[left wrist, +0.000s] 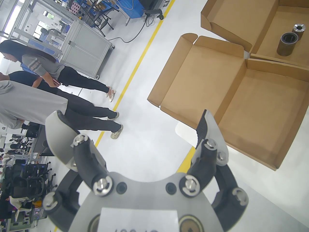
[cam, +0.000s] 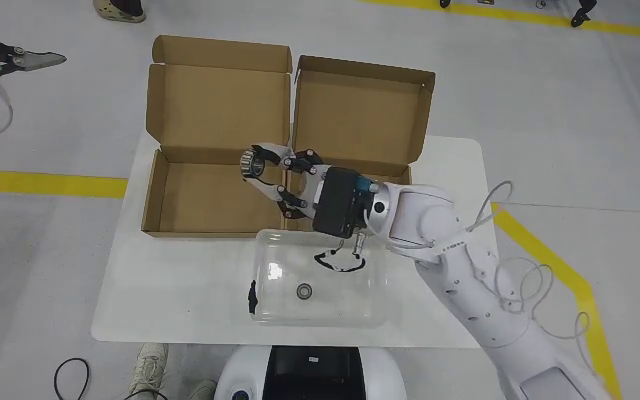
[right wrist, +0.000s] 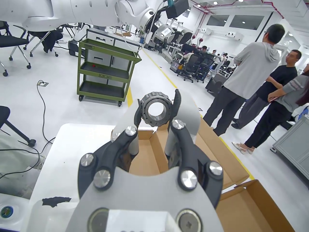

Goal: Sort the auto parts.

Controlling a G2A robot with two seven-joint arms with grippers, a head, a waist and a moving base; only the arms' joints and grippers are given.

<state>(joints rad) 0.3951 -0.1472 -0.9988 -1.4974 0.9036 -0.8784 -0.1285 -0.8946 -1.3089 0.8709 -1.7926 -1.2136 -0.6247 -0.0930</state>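
Observation:
My right gripper (right wrist: 157, 106) is shut on a dark grey roller bearing (right wrist: 156, 118), held by its sides with the bore facing the camera. In the top view this gripper (cam: 262, 166) holds the bearing (cam: 250, 163) above the back right part of the left cardboard box (cam: 200, 195), which lies empty. The right cardboard box (cam: 360, 120) holds two metal cylinders, a dark sleeve (left wrist: 286, 44) and a smaller bushing (left wrist: 299, 29). My left gripper (left wrist: 131, 126) is open, holds nothing, and hangs out past the table's left side, above the floor.
A clear plastic tray (cam: 275, 250) sits at the table's front, holding a small ring (cam: 305, 291) and a black scrap (cam: 251, 294). Both box lids (cam: 220, 95) stand open at the back. The right arm spans the tray's right corner.

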